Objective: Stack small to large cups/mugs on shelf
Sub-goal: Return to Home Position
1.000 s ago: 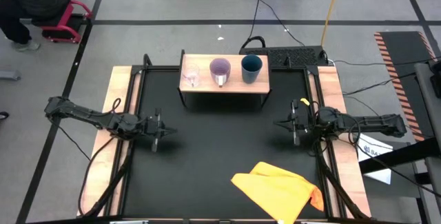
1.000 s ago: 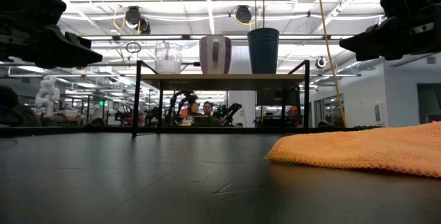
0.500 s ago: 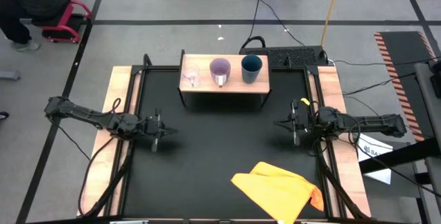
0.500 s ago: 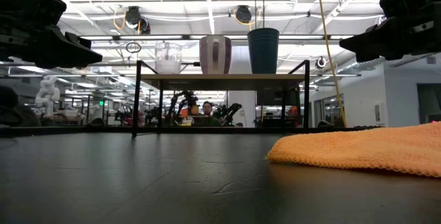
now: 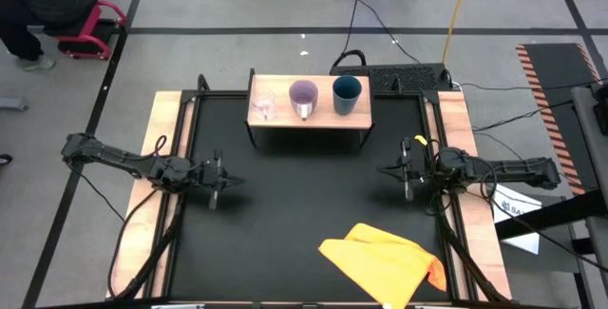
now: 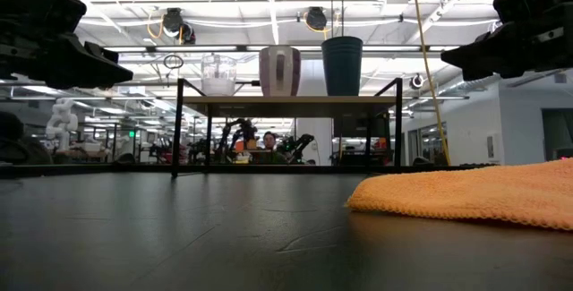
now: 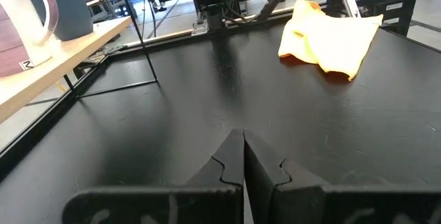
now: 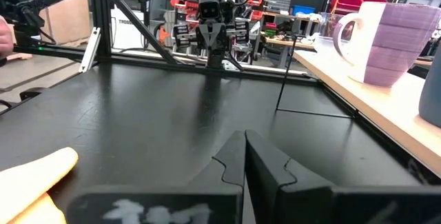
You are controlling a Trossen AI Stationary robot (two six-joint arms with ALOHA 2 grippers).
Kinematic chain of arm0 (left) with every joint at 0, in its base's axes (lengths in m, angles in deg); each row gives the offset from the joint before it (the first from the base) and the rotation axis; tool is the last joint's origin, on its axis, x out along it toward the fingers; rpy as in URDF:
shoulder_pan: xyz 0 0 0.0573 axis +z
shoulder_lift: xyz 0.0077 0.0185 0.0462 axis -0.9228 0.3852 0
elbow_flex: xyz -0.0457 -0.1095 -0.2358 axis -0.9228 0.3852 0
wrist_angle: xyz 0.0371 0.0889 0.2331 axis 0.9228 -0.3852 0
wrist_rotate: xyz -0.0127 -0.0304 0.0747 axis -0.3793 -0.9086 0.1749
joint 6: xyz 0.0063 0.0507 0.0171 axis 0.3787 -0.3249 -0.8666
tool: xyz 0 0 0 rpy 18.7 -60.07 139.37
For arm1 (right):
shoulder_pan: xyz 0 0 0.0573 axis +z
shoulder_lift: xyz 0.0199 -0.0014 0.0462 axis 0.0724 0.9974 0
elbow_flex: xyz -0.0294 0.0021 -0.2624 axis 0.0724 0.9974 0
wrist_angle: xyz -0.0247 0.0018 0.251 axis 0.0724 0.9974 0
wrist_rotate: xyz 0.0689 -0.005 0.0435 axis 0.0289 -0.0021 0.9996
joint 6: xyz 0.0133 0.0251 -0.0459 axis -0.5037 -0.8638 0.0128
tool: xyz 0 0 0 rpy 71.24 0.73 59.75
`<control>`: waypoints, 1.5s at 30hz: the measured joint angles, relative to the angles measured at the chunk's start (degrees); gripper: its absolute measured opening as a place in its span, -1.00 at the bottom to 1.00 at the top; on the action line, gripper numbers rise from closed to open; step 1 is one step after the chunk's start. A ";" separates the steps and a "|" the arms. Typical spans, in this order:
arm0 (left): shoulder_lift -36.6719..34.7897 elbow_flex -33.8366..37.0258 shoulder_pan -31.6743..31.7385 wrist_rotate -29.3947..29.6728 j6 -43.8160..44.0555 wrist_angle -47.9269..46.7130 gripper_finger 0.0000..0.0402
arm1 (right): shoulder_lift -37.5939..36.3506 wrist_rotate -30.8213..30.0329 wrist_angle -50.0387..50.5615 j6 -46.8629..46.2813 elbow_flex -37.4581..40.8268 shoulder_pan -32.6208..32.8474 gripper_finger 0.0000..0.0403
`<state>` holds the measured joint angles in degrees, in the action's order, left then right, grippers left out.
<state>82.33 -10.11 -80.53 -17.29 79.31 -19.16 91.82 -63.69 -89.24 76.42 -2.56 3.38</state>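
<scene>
On wooden shelf (image 5: 285,119): clear glass (image 5: 263,107), ribbed purple mug (image 5: 303,96), blue cup (image 5: 347,93).

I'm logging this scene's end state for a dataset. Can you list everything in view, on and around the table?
tiny clear glass: one, transparent, left end of shelf top
light purple handled mug: one, middle of shelf top
larger dark blue cup: one, right end of shelf top
low shelf with light wooden top on black legs: one, table's far edge
crumpled yellow cloth: one, table's near right
black table top: one
pale wooden side rails: two, flanking table
person: one, dark clothing, beyond far left corner
left gripper: dark, over table's left, jaws shut
right gripper: dark, over table's right, jaws shut
</scene>
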 joint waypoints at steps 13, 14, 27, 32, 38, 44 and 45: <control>0.02 0.00 0.00 -0.01 -0.93 0.10 -0.98 | 0.03 0.00 0.42 0.00 0.00 0.00 -1.00; 0.01 0.00 0.00 -0.02 -1.16 0.11 -0.98 | 0.03 0.00 0.42 0.01 0.00 0.02 -1.00; 0.00 0.00 -0.02 -1.20 2.21 2.38 -0.98 | 0.03 0.00 0.37 0.01 0.00 0.02 -1.00; 0.02 0.00 -0.02 -2.19 5.42 3.66 -0.98 | 0.04 0.00 0.37 0.01 0.00 0.02 -1.00; 0.00 0.00 -0.02 -2.09 0.02 6.26 -0.98 | 0.05 0.00 -0.12 0.01 0.00 0.02 -1.00; 0.01 0.00 2.81 4.85 -0.78 8.60 -0.98 | 0.05 0.00 -0.09 0.01 0.00 0.02 -1.00; 0.00 0.00 4.07 5.29 -0.17 8.99 -0.98 | 0.05 0.00 -0.09 0.01 0.00 0.02 -1.00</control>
<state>82.33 -10.11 -76.47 -11.99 79.14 -10.17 91.87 -63.69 -89.32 76.43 -2.56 3.40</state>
